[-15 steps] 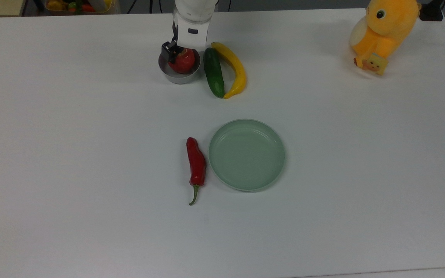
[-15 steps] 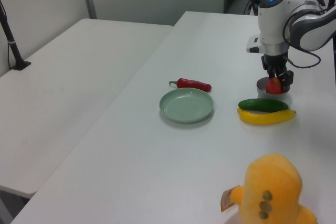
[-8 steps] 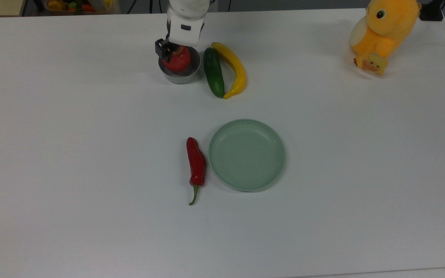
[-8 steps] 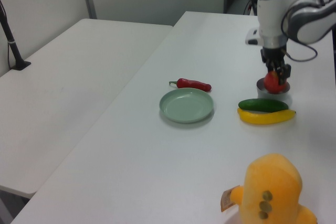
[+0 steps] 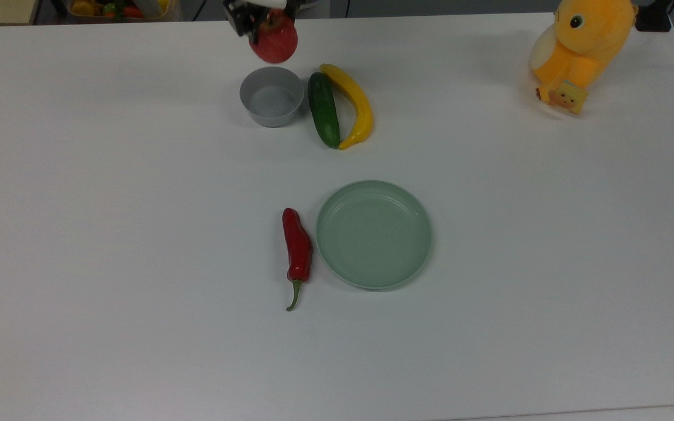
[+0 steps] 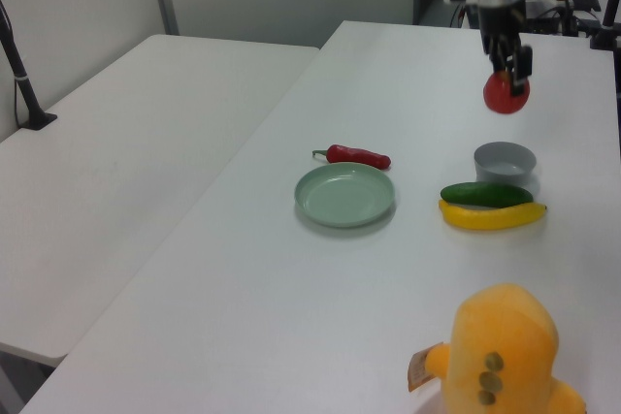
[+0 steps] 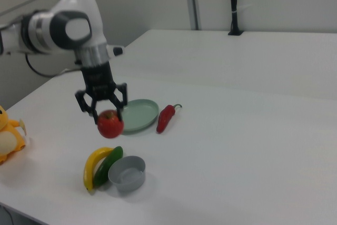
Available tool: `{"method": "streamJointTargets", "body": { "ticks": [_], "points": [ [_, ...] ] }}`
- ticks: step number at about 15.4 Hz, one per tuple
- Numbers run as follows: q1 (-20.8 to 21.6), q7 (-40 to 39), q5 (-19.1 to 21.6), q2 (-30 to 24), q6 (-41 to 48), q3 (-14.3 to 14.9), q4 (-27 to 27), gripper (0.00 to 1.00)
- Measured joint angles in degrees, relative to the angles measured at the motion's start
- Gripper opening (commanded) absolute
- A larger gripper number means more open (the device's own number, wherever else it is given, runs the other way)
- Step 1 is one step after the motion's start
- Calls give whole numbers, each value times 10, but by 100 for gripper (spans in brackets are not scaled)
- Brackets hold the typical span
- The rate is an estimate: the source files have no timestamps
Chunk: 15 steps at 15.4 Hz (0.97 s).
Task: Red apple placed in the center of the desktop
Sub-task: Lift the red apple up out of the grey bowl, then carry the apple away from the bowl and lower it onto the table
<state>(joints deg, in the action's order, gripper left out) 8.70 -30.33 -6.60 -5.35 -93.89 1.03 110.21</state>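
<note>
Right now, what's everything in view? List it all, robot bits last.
red apple: 1, red, held in the air above the grey bowl, off the desktop
grey bowl: 1, grey, empty, by the cucumber on the top view's left
cucumber: 1, dark green, lying between bowl and banana
banana: 1, yellow, against the cucumber on the top view's right
chilli pepper: 1, red with green stalk, just off the plate on the top view's left
plate: 1, pale green, empty, near the middle of the desktop
plush toy: 1, orange-yellow, at the top view's upper right corner
desktop: 1, white, under everything
pincer: 1, black, shut on the red apple
arm: 1, white and grey, above the pincer
</note>
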Motion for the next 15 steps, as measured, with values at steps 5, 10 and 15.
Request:
{"method": "streamJointTargets", "body": {
  "ticks": [5,10,15],
  "points": [
    [0,0,11,24,86,0,-92,0],
    [-3,1,11,110,99,37,-193,0],
    [-24,1,12,222,78,59,-274,0]
  ]
}}
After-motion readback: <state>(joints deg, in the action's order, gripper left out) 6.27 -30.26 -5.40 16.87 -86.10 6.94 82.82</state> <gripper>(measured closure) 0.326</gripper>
